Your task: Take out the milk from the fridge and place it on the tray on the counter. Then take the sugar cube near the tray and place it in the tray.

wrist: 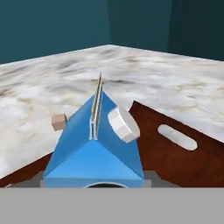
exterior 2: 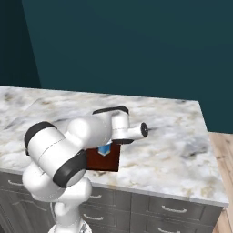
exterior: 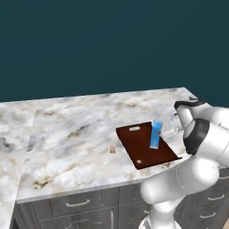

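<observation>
Here, the blue gabled milk (wrist: 94, 151) carries a white round cap.

Dark teal wall (exterior: 112, 40) and wood floor (exterior 2: 224, 154).

The table (exterior: 67, 129) lies bare on its left half and toward the back edge. Near the front right, the tray (exterior: 138, 150) carries the upright milk (exterior: 156, 134), which blocks its right side; the sugar cube (exterior: 113, 150) sits just left of the tray, with open marble around it.
</observation>
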